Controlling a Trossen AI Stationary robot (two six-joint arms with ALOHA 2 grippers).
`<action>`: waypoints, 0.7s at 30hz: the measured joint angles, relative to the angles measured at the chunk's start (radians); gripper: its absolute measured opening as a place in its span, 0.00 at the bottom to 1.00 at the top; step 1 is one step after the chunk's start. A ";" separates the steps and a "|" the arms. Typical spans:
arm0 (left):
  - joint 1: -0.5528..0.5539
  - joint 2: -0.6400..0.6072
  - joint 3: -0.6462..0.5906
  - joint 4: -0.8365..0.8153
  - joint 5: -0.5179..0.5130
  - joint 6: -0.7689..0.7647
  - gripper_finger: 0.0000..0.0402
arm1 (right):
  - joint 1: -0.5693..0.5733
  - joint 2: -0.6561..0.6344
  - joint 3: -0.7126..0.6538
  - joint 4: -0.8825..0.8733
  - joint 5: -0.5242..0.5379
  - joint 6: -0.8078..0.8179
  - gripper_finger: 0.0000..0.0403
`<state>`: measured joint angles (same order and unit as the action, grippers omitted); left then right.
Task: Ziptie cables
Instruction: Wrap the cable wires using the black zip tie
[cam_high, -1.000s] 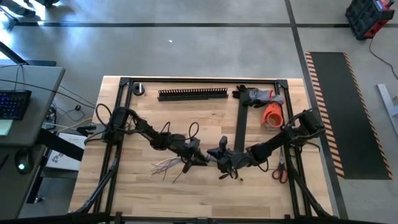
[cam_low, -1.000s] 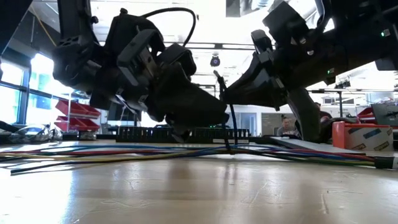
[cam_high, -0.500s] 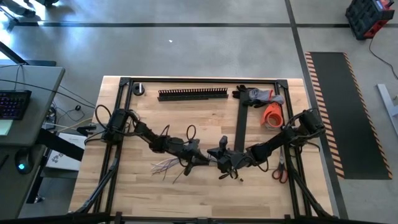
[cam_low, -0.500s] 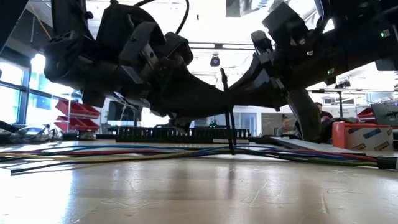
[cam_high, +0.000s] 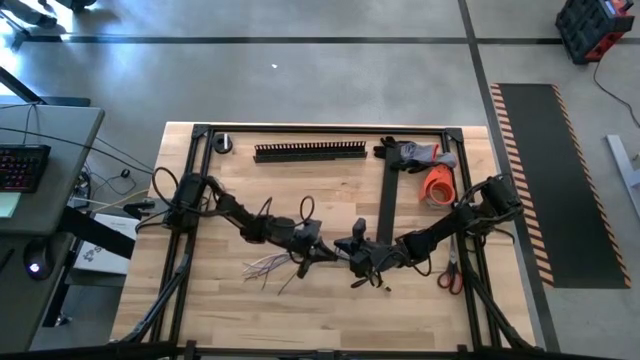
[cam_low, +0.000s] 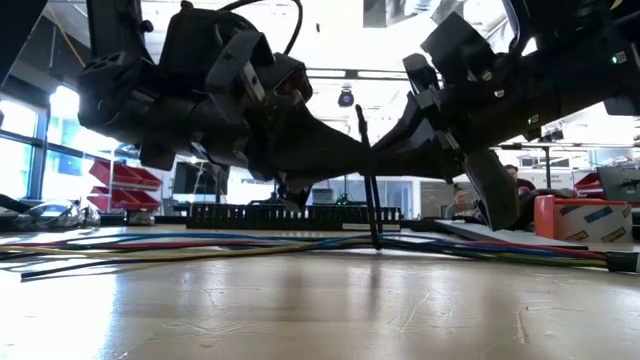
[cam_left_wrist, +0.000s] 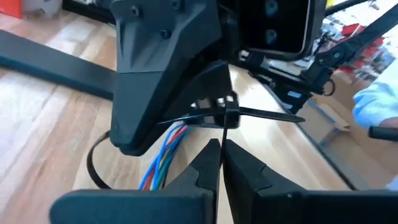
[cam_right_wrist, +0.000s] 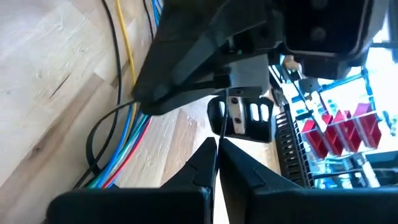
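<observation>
The cables (cam_high: 262, 266) lie across the table's middle as a bundle of thin coloured wires (cam_low: 150, 245), frayed ends to the left. A black zip tie (cam_low: 370, 190) loops around them (cam_left_wrist: 93, 163) and its strap stands upright above the bundle. My left gripper (cam_low: 357, 150) comes from the left and my right gripper (cam_low: 381, 152) from the right. They meet tip to tip at the strap, near the table's middle (cam_high: 337, 252), and both are shut on it. My left gripper (cam_left_wrist: 221, 144) pinches the zip tie's thin strap (cam_left_wrist: 223, 132) between its two fingertips, just above the bundle. Its fingers reach in nearly level from the table's left, across the strap. The strap stands upright, its loop around the cables on the table. My right gripper (cam_right_wrist: 216, 144) pinches the same strap (cam_right_wrist: 222, 124) between its fingertips. It comes from the table's right, slanting a little downward, opposite the left fingers. The strap runs up past the fingertips while the bundle (cam_right_wrist: 118, 163) stays on the wood.
At the far side lie a black slotted duct (cam_high: 310, 151), gloves (cam_high: 415, 154) and an orange tape roll (cam_high: 438, 186). A flat black strip (cam_high: 383, 200) and scissors (cam_high: 449, 275) lie to the right. A person (cam_low: 460, 205) shows far behind the table.
My left gripper has raised its fingers a little to the level of the right gripper's tips and has shut on the zip tie's strap. The strap stands a little straighter. The right gripper and the cables have stayed where they were.
</observation>
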<state>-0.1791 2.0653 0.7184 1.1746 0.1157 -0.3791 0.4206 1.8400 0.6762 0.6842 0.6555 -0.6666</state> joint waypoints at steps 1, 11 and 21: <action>0.006 0.000 0.000 0.001 0.014 -0.015 0.00 | 0.000 0.000 0.000 0.001 0.000 -0.018 0.00; 0.052 -0.001 0.000 -0.009 0.140 -0.185 0.00 | 0.000 0.000 0.000 0.030 0.023 -0.263 0.00; 0.078 0.001 -0.026 -0.010 0.164 -0.300 0.00 | 0.005 0.000 0.000 0.030 0.007 -0.433 0.00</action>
<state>-0.1015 2.0663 0.6921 1.1651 0.2798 -0.6786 0.4256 1.8400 0.6762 0.7139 0.6623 -1.0999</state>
